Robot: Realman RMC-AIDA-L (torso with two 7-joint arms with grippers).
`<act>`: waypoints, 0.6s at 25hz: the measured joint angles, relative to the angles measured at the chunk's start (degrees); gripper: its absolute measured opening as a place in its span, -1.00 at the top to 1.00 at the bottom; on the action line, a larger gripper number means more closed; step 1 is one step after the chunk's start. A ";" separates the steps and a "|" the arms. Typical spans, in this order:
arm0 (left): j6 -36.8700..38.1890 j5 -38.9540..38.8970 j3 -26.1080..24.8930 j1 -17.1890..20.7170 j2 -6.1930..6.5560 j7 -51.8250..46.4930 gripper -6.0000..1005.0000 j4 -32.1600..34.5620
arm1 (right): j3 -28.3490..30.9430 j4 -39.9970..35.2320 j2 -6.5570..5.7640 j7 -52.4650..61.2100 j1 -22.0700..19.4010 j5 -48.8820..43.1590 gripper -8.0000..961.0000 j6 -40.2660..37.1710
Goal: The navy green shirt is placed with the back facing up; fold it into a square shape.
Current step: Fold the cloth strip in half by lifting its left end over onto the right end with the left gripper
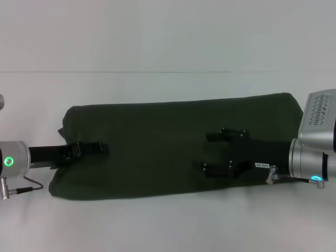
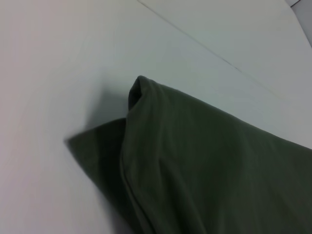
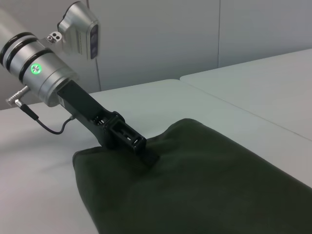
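The white counter (image 1: 168,226) fills the head view, and stretched across its middle lies the navy green shirt (image 1: 157,142), already folded into a long band running from the counter's left side towards its right edge. The shirt's far edge runs roughly parallel to the counter's far edge, with bare white showing all around it. At the shirt's left end the cloth bunches up: the left wrist view catches a raised fold with a lower flap spread flat on the counter beneath it.

Now the arms. The right gripper (image 1: 212,152) sits over the right half of the shirt, its two black fingers spread well apart, released, nothing between them. The left gripper (image 3: 148,158) comes in from the counter's left edge and pushes into the shirt's left end; its fingers are open on that fabric, holding nothing.
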 joint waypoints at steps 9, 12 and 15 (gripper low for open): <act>0.84 0.08 -0.32 1.23 1.63 -0.89 -0.77 0.52 | 0.00 0.01 0.00 0.00 -0.02 0.00 -0.88 0.00; 0.86 0.08 -0.54 2.26 2.44 -1.47 -0.77 1.53 | 0.00 0.01 0.00 -0.01 -0.02 0.00 -0.88 0.00; 0.90 0.07 -1.65 3.59 2.62 -1.67 -0.77 3.85 | 0.00 0.01 0.00 -0.01 -0.03 0.00 -0.88 0.00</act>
